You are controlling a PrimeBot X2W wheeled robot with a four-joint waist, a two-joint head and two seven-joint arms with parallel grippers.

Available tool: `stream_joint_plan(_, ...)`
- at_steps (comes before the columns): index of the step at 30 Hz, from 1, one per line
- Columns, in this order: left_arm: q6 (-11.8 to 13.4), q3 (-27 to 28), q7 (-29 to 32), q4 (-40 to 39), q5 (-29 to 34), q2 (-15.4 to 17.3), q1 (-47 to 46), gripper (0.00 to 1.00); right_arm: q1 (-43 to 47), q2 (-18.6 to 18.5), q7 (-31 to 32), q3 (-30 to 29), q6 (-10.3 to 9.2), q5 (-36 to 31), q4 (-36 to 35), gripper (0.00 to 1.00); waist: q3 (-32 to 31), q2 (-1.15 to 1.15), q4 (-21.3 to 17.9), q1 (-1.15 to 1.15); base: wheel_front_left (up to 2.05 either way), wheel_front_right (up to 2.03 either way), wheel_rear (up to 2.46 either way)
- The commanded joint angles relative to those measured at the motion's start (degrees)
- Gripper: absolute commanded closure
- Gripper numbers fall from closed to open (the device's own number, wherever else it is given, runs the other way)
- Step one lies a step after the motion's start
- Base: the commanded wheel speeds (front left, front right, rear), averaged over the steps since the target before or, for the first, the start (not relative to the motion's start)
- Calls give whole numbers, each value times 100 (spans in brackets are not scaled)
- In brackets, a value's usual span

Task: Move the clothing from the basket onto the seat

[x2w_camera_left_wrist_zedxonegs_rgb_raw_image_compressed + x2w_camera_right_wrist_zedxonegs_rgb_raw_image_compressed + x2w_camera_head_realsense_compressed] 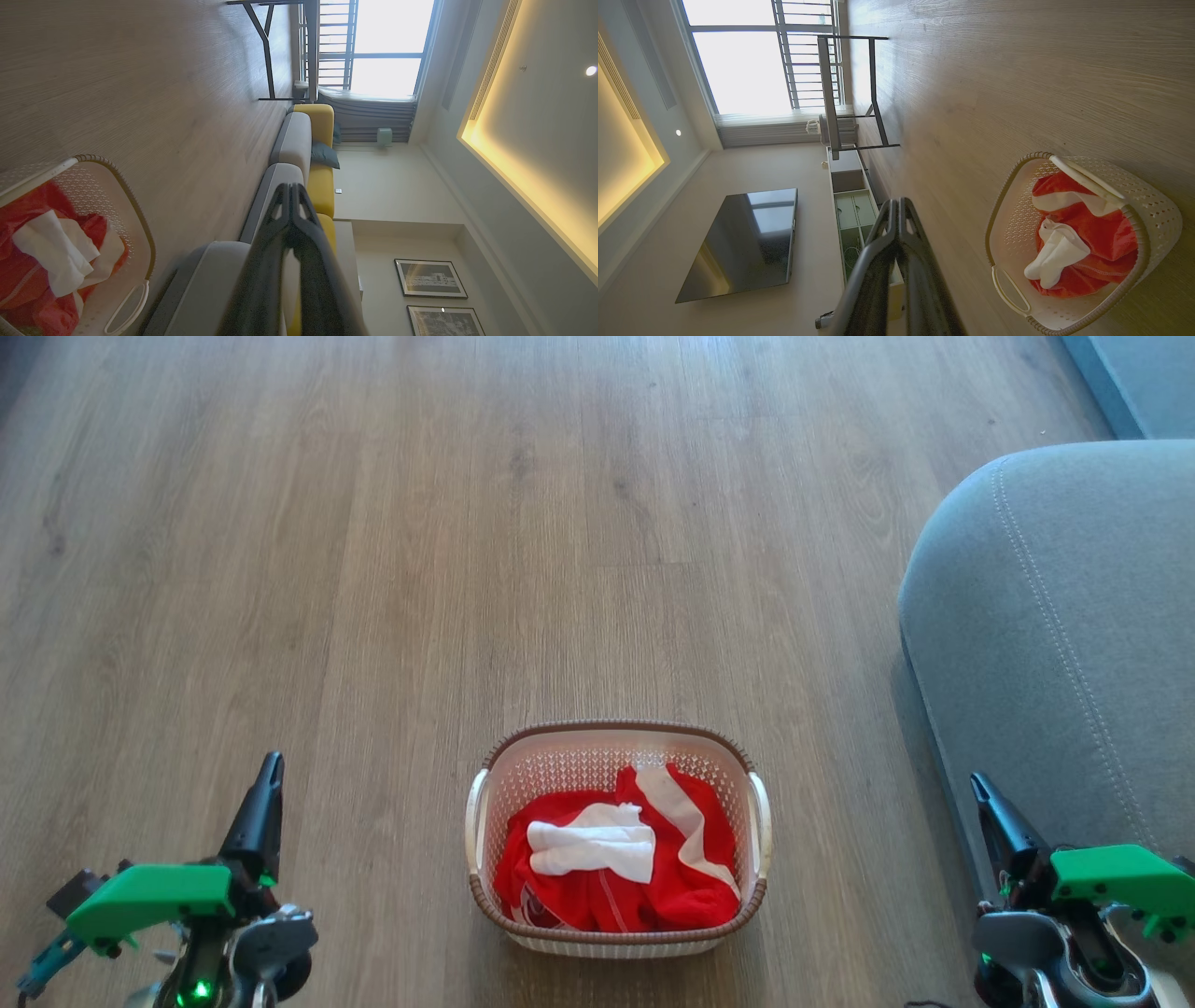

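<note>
A cream basket (pixel 616 735) with a brown rim stands on the wood floor in the lower middle of the head view. Inside lies the clothing: a small white cloth (pixel 593 847) on top of red garments (pixel 686 887) with a broad white stripe. The grey seat (pixel 1064 635) fills the right side, its rounded corner and pale stitching showing. My left gripper (pixel 272 767) is shut and empty at the lower left, well left of the basket. My right gripper (pixel 977 784) is shut and empty at the lower right, over the seat's left edge. The wrist views show the basket (pixel 140 242) (pixel 1004 210) and shut fingertips (pixel 290 187) (pixel 896 201).
Bare wood floor (pixel 467 523) stretches ahead of and around the basket. The left wrist view shows a grey and yellow sofa (pixel 299 140) and a dark-legged table (pixel 280 46) by the window. A television (pixel 742 242) and a low cabinet (pixel 850 205) stand along the wall in the right wrist view.
</note>
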Motion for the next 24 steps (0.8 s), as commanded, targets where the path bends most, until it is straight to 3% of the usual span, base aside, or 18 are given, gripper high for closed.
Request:
stream_joint_plan(1, -39, 204, 21, -195, -26, 30, -320, 100, -299, -37, 41, 101, 41, 36, -231, 100, 0, 0, 0, 0, 0, 0, 0)
stream_joint_plan(24, -39, 204, 21, -195, -26, 30, -320, 100, -299, -37, 41, 101, 41, 36, -231, 100, 0, 0, 0, 0, 0, 0, 0)
